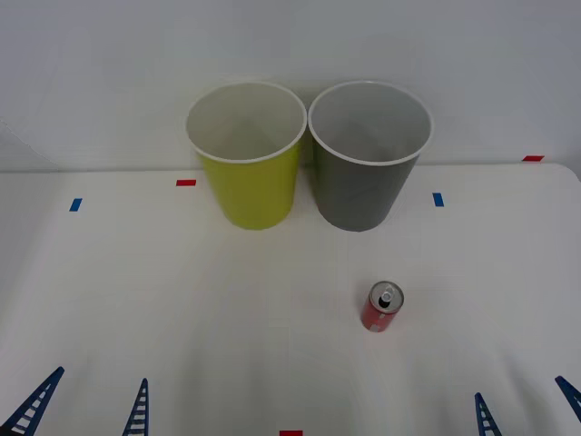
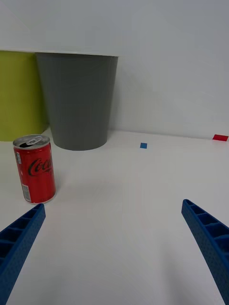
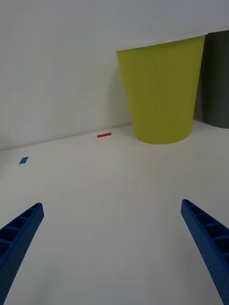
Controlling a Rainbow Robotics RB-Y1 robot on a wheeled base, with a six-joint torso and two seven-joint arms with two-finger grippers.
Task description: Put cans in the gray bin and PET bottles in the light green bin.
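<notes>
Front view first: the white desk (image 1: 136, 300) fills the scene, and at its far edge, near the middle, stand the two big players. On the left is the light green bin (image 1: 247, 182), upright and mouth open to the ceiling; touching or just beside it on the right is the gray bin (image 1: 365, 186), the same tapered shape and also upright. Small red and blue tape marks (image 1: 186, 183) dot the desk around them.

Down at the near edge, both arms wait. The left gripper (image 1: 86, 404) sits toward the near left corner with its blue ribbed fingers spread wide, nothing between them. The right gripper (image 1: 526, 409) sits toward the near right corner, equally splayed and equally empty.

Now the smallest thing, and the one that matters: the can (image 1: 382, 308). It stands upright on the desk's right half, between the gray bin and the near edge and well apart from both. Its long axis is vertical, silver top and pull tab facing up. In the right wrist view the can (image 2: 34, 168) stands ahead of the open fingers, off to one side rather than centred between them.

My read on handling: the mouth looks opened, so it is likely empty, light and easy to tip. The thin, smooth wall could dent or slip, so a gentle squeeze across the mid-body seems best.
</notes>
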